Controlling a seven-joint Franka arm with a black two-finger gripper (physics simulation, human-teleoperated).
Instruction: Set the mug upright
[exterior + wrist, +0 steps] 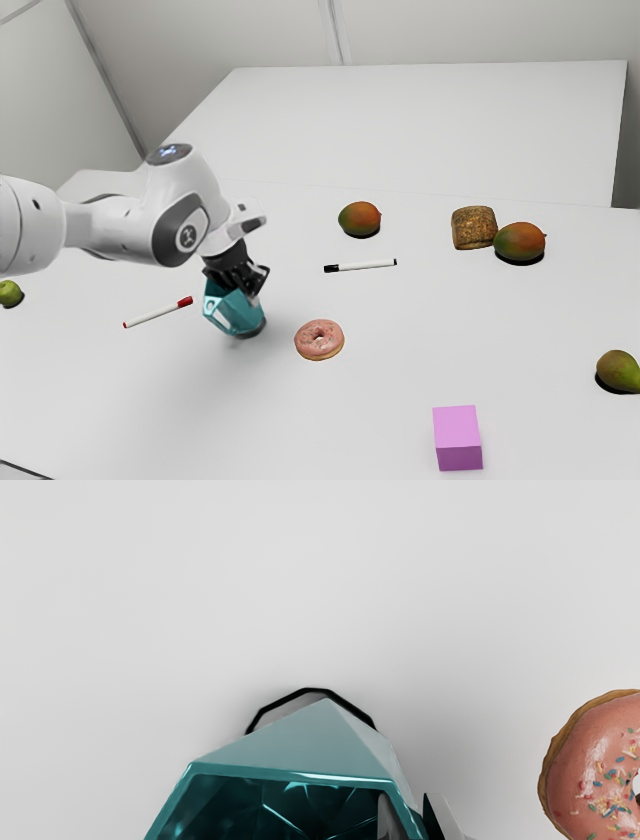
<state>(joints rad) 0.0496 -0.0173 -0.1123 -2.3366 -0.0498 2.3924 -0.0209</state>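
Observation:
My gripper (247, 287) is at the rim of the teal faceted mug (232, 312) in the exterior view. The mug leans, its mouth up toward the exterior view's left and its dark base low toward the right; whether the base touches the table I cannot tell. From the wrist camera, the gripper (416, 819) is shut on the wall of the mug (300, 740), one finger inside the mouth and the other outside. The mug's far interior is partly cut off.
A pink donut (319, 340) lies close to the mug on the table (330, 430). A red-capped marker (158, 312) is on its other side, and a black-capped marker (361, 265) lies farther back. Beyond are mangoes (360, 218) and bread (473, 228); a pink cube (457, 438) stands nearer the front.

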